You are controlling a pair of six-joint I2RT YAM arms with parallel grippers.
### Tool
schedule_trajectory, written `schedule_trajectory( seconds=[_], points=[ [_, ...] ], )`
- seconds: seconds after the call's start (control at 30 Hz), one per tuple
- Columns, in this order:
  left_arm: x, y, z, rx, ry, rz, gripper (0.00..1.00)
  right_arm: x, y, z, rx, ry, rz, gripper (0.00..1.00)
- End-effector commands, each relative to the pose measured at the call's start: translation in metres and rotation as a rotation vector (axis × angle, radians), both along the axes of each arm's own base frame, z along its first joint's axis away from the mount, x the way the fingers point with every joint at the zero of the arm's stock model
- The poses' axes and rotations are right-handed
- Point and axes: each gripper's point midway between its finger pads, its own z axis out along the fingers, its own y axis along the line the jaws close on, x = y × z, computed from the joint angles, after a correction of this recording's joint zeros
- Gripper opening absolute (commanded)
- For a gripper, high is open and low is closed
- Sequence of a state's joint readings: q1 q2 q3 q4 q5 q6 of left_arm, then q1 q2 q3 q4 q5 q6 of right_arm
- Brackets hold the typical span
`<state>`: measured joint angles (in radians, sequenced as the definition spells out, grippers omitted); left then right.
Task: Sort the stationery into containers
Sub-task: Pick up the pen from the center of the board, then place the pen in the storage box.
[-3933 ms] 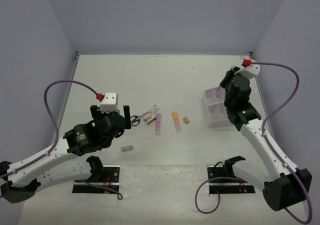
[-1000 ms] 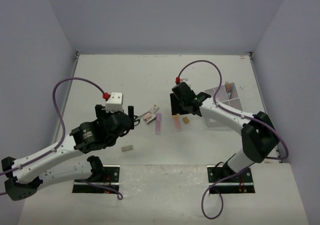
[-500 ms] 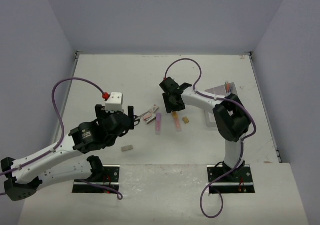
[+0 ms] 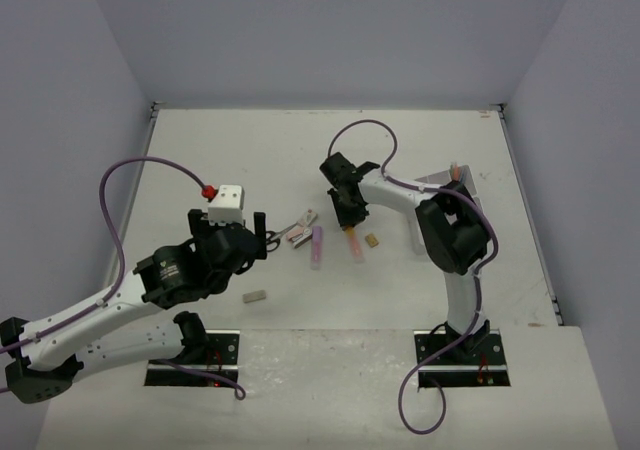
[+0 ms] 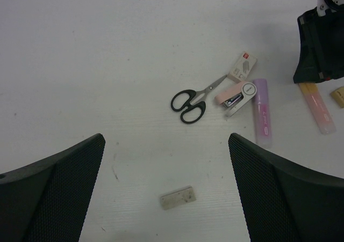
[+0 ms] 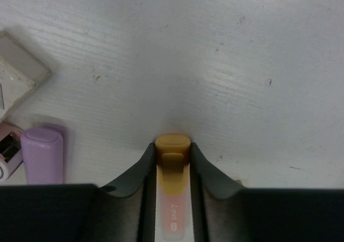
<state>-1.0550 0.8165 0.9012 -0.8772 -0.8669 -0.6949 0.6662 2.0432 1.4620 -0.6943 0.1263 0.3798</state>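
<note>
My right gripper (image 6: 172, 151) is down on the table with both fingers (image 6: 147, 164) pressed against the sides of the orange marker (image 6: 172, 169), which lies flat near the table's middle (image 4: 354, 243). The purple marker (image 4: 317, 247) lies just left of it. Black-handled scissors (image 5: 189, 99) lie further left, and a grey eraser (image 5: 177, 197) lies on the table below and between the fingers of my left gripper (image 5: 165, 145). That gripper hovers wide open and empty. A tan eraser (image 4: 372, 240) sits right of the orange marker. The white tray (image 4: 438, 181) is mostly hidden behind the right arm.
A small pink stapler (image 5: 236, 95) and a little white box (image 5: 243, 66) lie between the scissors and the purple marker (image 5: 262, 113). The right arm (image 4: 400, 195) stretches across in front of the tray. Walls close the table at the back and both sides.
The right gripper came from the tray to the orange marker, dropped over its capped end and narrowed its fingers onto it. The left arm has barely moved.
</note>
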Motion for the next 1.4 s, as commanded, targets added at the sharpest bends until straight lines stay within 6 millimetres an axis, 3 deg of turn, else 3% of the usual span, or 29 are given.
schedule_trajectory(
  seconds=[0.0, 0.07, 0.13, 0.17, 0.23, 0.27, 0.3, 0.33, 0.37, 0.43, 0.5, 0.57, 0.6, 0.7, 0.87, 1.13, 1.37],
  points=[
    [0.004, -0.002, 0.008, -0.027, -0.032, 0.005, 1.00, 0.002, -0.001, 0.008, -0.006, -0.005, 0.021, 0.00],
    [0.004, -0.003, 0.007, -0.024, -0.031, 0.004, 1.00, 0.008, -0.001, 0.029, 0.012, -0.058, 0.013, 0.00],
    [0.004, -0.003, 0.007, -0.023, -0.030, 0.005, 1.00, 0.016, 0.002, 0.068, 0.068, -0.150, 0.012, 0.00],
    [0.004, -0.003, 0.007, -0.019, -0.029, 0.006, 1.00, 0.020, -0.002, 0.095, 0.096, -0.218, -0.001, 0.00],
    [0.004, -0.003, 0.007, -0.018, -0.029, 0.006, 1.00, 0.032, -0.018, 0.128, 0.104, -0.339, -0.042, 0.00],
    [0.004, -0.003, 0.007, -0.018, -0.029, 0.006, 1.00, 0.042, -0.031, 0.160, 0.113, -0.454, -0.078, 0.00],
    [0.004, -0.002, 0.007, -0.019, -0.030, 0.006, 1.00, 0.042, -0.049, 0.166, 0.086, -0.513, -0.115, 0.00],
    [0.004, -0.002, 0.008, -0.021, -0.031, 0.006, 1.00, 0.053, -0.068, 0.203, 0.125, -0.647, -0.183, 0.00],
    [0.004, -0.002, 0.008, -0.025, -0.032, 0.006, 1.00, 0.054, -0.088, 0.212, 0.117, -0.712, -0.230, 0.00],
    [0.004, -0.002, 0.009, -0.031, -0.034, 0.002, 1.00, 0.060, -0.137, 0.256, 0.157, -0.914, -0.385, 0.00],
    [0.003, -0.003, 0.009, -0.035, -0.035, -0.005, 1.00, 0.057, -0.187, 0.267, 0.111, -1.037, -0.552, 0.00],
    [0.003, -0.004, 0.010, -0.035, -0.036, -0.010, 1.00, 0.055, -0.229, 0.292, 0.106, -1.150, -0.702, 0.00],
    [0.003, -0.005, 0.010, -0.036, -0.035, -0.014, 1.00, 0.056, -0.240, 0.299, 0.101, -1.193, -0.741, 0.00],
    [0.003, -0.006, 0.010, -0.038, -0.034, -0.024, 1.00, 0.064, -0.257, 0.309, 0.106, -1.308, -0.776, 0.00],
    [0.002, -0.006, 0.011, -0.046, -0.036, -0.031, 1.00, 0.085, -0.265, 0.296, 0.053, -1.331, -0.748, 0.00],
    [0.000, -0.005, 0.016, -0.075, -0.052, -0.040, 1.00, 0.098, -0.261, 0.243, -0.016, -1.244, -0.700, 0.00],
    [0.000, -0.004, 0.017, -0.083, -0.056, -0.041, 1.00, 0.095, -0.264, 0.213, -0.050, -1.188, -0.711, 0.00]
  ],
)
